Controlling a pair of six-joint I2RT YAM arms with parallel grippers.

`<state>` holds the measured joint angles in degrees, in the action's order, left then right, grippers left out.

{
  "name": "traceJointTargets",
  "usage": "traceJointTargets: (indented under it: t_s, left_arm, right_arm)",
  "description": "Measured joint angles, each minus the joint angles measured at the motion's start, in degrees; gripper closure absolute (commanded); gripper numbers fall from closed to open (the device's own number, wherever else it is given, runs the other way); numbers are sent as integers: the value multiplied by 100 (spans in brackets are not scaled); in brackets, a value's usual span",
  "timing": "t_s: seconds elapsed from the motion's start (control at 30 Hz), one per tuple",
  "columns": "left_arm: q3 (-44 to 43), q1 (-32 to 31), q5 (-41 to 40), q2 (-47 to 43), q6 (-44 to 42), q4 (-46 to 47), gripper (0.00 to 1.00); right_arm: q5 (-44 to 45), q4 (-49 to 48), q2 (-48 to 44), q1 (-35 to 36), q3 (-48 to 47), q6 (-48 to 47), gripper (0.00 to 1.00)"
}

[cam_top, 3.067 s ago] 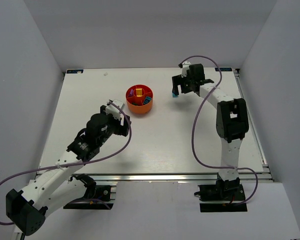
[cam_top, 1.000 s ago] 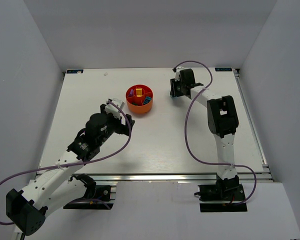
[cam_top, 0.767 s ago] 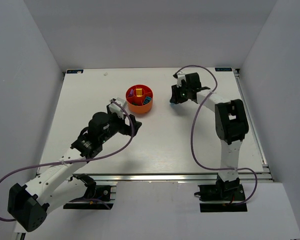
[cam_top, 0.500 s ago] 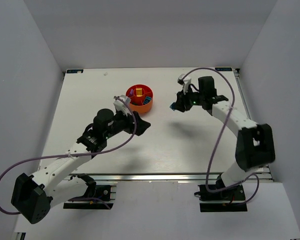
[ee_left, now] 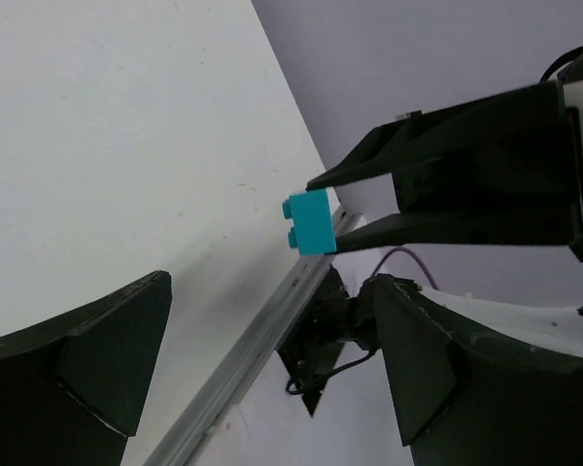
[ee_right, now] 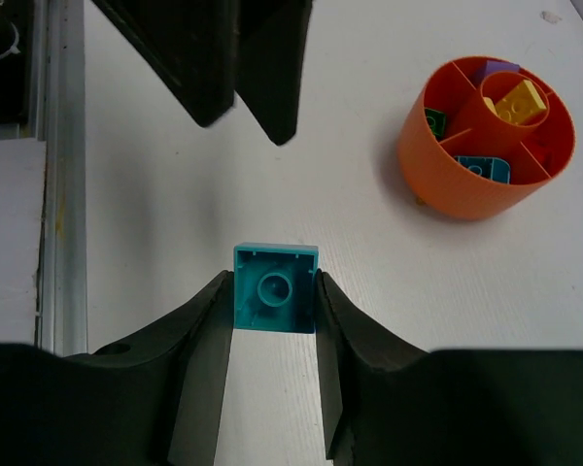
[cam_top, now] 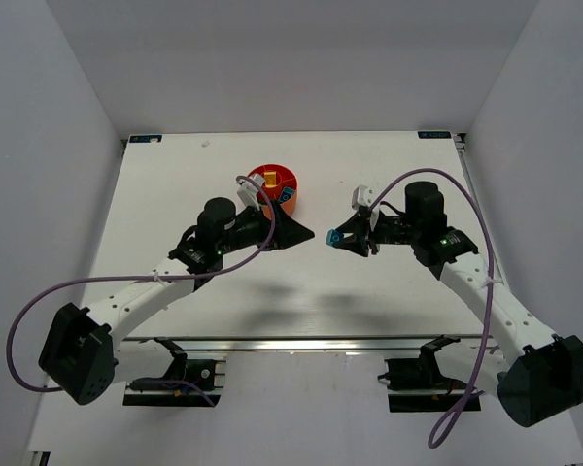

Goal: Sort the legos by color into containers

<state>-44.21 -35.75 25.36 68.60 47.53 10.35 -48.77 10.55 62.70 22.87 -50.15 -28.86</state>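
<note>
Above the table's middle, my right gripper (cam_top: 338,237) is shut on a cyan lego (cam_top: 334,236), squeezing its two sides with the hollow underside towards the wrist camera (ee_right: 275,288). My left gripper (cam_top: 307,234) points at it from the left, jaws wide open and empty (ee_left: 272,291). In the left wrist view the cyan lego (ee_left: 309,221) hangs just beyond those open jaws, apart from them. The orange-red bowl (cam_top: 288,201) stands behind the left gripper. In the right wrist view the bowl (ee_right: 437,180) holds a yellow lego (ee_right: 518,100) in its hub, with purple (ee_right: 496,70), green (ee_right: 435,121) and cyan (ee_right: 484,168) ones in the wedges.
The left gripper's dark fingers (ee_right: 204,58) fill the top of the right wrist view. An aluminium rail (ee_left: 262,340) runs along the table's near edge. Grey walls stand on three sides, and purple cables (cam_top: 437,180) loop from both arms.
The right arm has carried the cyan lego from the back right to the table's middle. The left arm has swung right until its open gripper faces the lego.
</note>
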Motion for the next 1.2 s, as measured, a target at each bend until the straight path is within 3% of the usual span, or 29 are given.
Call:
traceJointTargets:
  t_s: [0.4,1.2]
  left_arm:
    - [-33,-50,439,529,625,391,11]
    - [-387,-50,1185,1464,844,717,37]
  right_arm:
    - [208,4,-46,599,35,-208,90]
    - [811,-186,402,909,26,-323,92]
